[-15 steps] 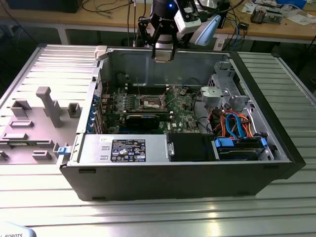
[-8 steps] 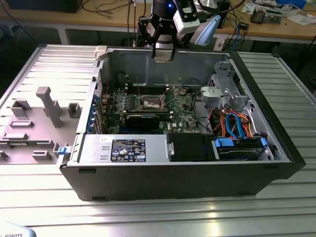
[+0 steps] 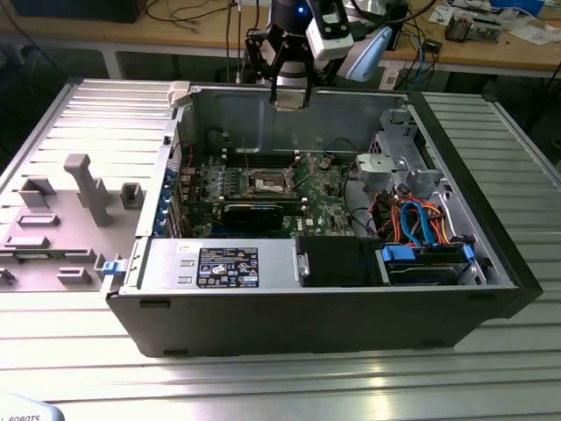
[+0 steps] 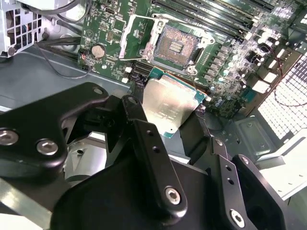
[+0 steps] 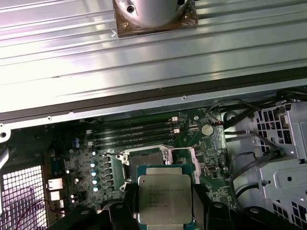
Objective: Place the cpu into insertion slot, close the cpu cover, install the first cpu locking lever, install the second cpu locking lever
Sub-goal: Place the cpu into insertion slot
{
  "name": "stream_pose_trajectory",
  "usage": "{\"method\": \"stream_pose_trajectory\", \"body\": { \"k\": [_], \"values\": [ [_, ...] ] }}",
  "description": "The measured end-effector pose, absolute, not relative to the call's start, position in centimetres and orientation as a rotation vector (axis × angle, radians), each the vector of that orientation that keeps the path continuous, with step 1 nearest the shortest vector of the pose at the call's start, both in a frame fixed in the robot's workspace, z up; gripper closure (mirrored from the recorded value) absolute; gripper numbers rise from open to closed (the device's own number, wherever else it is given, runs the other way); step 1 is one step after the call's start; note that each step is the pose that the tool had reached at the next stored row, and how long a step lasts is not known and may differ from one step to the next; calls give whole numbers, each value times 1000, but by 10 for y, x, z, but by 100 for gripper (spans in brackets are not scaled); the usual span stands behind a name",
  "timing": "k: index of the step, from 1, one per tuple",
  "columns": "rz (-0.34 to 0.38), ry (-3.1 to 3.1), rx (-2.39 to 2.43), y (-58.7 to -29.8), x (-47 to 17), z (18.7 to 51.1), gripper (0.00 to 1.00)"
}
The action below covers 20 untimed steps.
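**Cpu held above the open socket.** The cpu [image 4: 165, 98] is clamped by two opposite edges between the black fingers [image 4: 138, 117] of the gripper [image 4: 169, 111]. It is carried flat, with its metal top turned toward the wrist cameras. It is held well above the insertion slot [image 4: 175, 45]; whether it stands squarely over the slot cannot be told.

The slot is uncovered and its dark contact field is exposed. The cpu cover [image 4: 130, 37] is swung open just beside the slot, and the thin wire levers [image 4: 144, 17] are raised around it.

**Risks, as judged.** If the chip were lowered tilted or turned out of register, the slot's contacts could be bent. The grip is only on thin edges, so the chip could slip if a finger were brushed against the raised cover or a lever.

**Room for movement.**
- The space directly above the slot is open.
- The memory slots [image 4: 216, 14] lie just beside the slot on one side.
- The graphics card [image 3: 252, 213] lies near the slot on another side.
- The drive cage [image 3: 394, 167] stands well apart from the slot.
- The case walls [image 3: 263, 118] enclose the slot on all sides.
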State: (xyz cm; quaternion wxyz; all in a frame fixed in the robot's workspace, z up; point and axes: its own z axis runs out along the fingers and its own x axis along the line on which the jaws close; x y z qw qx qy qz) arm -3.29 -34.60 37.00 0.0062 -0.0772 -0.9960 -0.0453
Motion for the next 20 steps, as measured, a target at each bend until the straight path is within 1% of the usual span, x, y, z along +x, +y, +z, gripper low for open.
{"method": "stream_pose_trajectory", "body": {
  "k": [20],
  "values": [
    [-143, -3109, -350, -346, -33, 370, 46]
  ]
}}
